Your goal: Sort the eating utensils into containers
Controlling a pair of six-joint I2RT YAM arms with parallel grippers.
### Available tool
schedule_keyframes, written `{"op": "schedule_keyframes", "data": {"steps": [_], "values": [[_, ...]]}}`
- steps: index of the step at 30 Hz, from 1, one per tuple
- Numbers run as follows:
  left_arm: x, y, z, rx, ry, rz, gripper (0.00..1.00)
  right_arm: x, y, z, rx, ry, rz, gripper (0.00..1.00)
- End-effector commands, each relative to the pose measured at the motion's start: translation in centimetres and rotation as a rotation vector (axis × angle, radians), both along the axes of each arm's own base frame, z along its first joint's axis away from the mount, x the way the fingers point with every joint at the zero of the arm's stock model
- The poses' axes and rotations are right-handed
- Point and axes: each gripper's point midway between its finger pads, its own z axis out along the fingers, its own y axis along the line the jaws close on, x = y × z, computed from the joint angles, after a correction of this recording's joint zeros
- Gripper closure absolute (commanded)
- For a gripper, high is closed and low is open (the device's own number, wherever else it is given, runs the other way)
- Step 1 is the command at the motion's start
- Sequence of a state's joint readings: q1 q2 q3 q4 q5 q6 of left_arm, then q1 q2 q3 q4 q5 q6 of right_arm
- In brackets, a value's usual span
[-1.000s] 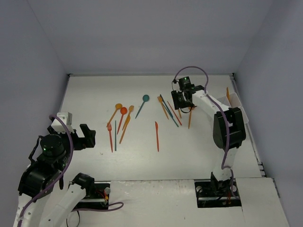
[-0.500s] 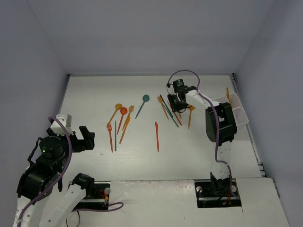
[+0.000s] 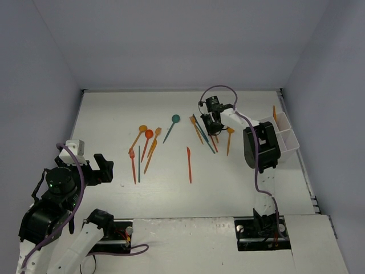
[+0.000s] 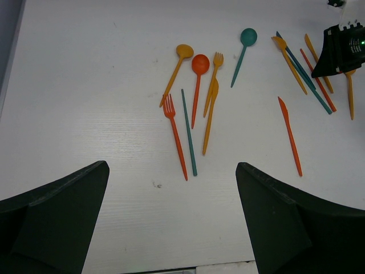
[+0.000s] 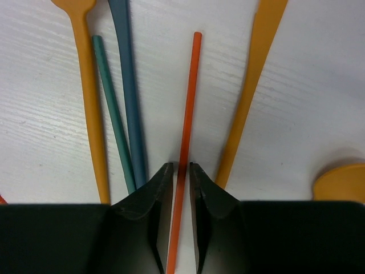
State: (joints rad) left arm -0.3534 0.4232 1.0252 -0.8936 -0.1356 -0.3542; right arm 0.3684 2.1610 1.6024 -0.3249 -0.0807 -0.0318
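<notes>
Straddling red-orange utensil (image 5: 187,103), right fingers (image 5: 153,201) nearly closed; contact unclear.

Bright even light, soft shadows (sharp focus)

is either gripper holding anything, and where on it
Left gripper: open, empty. Right gripper: jaws flank the thin handle of the red-orange utensil, partway along; whether they grip it yet cannot be told.

Red-orange stick (image 5: 189,103) runs between my right tool's (image 5: 181,168) fingers and off the bottom edge. I can't see its head or tell if there's contact. Orange handle (image 5: 254,74) is cut off at the top. Right arm (image 3: 259,148) covers part of the white organizer (image 3: 290,142).
</notes>
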Motion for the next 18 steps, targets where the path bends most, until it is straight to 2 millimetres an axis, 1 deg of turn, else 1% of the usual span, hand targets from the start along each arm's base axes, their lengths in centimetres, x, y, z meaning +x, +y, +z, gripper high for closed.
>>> {"op": "schedule_keyframes", "data": {"steps": [1,3,4,7,8,11,13,14,16,18], "values": [[0.4,-0.2,1.8,-0.034,-0.044,0.007,0.08,0.8,0.4,-0.1,-0.024,-0.013,0.015,0.95],[0.4,-0.3,1.7,-0.036,-0.041,0.007,0.08,1.3,0.5,0.4,-0.020,-0.028,0.014,0.98],[0.4,-0.3,1.6,-0.038,-0.039,0.006,0.08,1.7,0.6,0.9,-0.016,-0.043,0.014,1.00],[0.5,-0.4,1.6,-0.040,-0.036,0.005,0.08,3.1,1.2,3.8,0.010,-0.110,0.018,1.00],[0.5,-0.4,1.6,-0.042,-0.036,0.006,0.08,3.4,1.3,5.2,0.019,-0.141,0.018,1.00],[0.6,-0.3,1.6,-0.037,-0.036,0.012,0.08,5.1,0.8,11.7,0.044,-0.282,0.016,1.00],[0.6,-0.2,1.7,-0.036,-0.040,0.017,0.08,6.0,-0.3,15.5,0.051,-0.367,-0.003,1.00],[0.6,-0.1,1.8,-0.036,-0.043,0.020,0.08,6.4,-1.3,17.5,0.051,-0.413,-0.018,1.00],[0.6,0.0,1.8,-0.034,-0.047,0.026,0.08,7.1,-3.1,20.4,0.050,-0.486,-0.055,1.00],[0.6,0.2,1.9,-0.031,-0.052,0.034,0.08,7.6,-6.4,25.2,0.064,-0.614,-0.115,1.00]]}}
